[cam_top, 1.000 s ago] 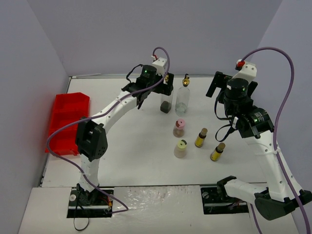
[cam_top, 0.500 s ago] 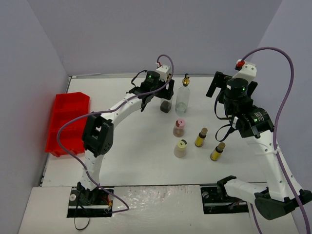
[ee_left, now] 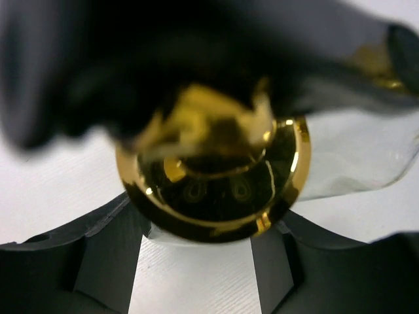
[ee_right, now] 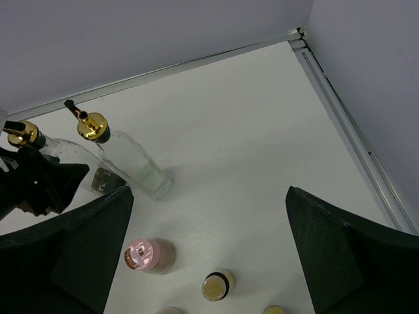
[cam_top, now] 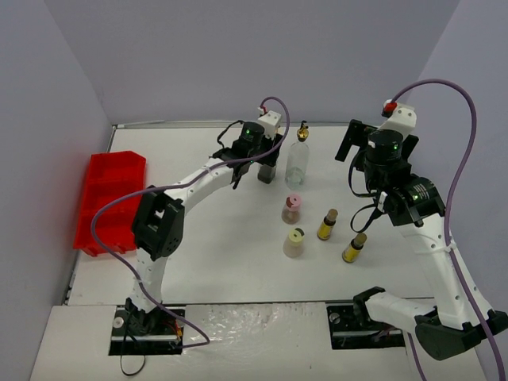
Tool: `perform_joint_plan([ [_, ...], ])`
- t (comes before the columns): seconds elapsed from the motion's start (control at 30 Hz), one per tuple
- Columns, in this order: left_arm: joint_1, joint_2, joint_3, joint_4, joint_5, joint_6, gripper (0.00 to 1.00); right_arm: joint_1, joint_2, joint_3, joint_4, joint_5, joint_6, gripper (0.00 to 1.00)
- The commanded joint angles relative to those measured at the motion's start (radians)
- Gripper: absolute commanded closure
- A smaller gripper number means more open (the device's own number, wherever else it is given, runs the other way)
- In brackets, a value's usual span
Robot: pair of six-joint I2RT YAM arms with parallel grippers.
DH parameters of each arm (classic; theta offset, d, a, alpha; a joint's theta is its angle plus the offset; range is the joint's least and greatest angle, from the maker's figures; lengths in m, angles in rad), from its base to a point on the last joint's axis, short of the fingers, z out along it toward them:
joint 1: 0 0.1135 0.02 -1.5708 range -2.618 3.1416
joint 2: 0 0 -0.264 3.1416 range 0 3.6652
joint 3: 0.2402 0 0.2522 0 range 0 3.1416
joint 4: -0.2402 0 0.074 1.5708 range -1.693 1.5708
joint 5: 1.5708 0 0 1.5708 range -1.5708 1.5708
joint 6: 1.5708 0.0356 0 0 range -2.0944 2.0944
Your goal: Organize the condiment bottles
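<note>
My left gripper sits at the back of the table, shut on the neck of a tall clear bottle with dark dregs. Its gold spout cap fills the left wrist view between the two fingers. A second tall clear bottle stands just to the right, apart from it. In front stand the pink-capped squat bottle, the yellow-capped one and two slim brown-capped bottles. My right gripper hangs open high above the table's back right and holds nothing.
A red bin lies at the table's left edge. Grey walls close the table at the back and on both sides. The right wrist view shows the back right corner rail.
The left gripper came down onto the dark-bottomed tall bottle and went from open to shut round its neck. The right arm and the other bottles stayed still.
</note>
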Motion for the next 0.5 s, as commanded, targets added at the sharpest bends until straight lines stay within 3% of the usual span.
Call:
perform_joint_plan([
  [0.0,-0.009,-0.198,0.019,0.049,-0.212,0.090,1.00,-0.006,-0.015,-0.008,0.050,0.010,-0.010,0.00],
  [0.2,0.015,-0.350,-0.017,0.044,-0.440,0.161,1.00,-0.007,0.007,0.007,0.049,-0.005,-0.018,0.00],
  [0.47,0.073,-0.539,-0.159,0.110,-0.634,0.239,1.00,-0.005,0.063,0.060,0.049,-0.058,-0.027,0.00],
])
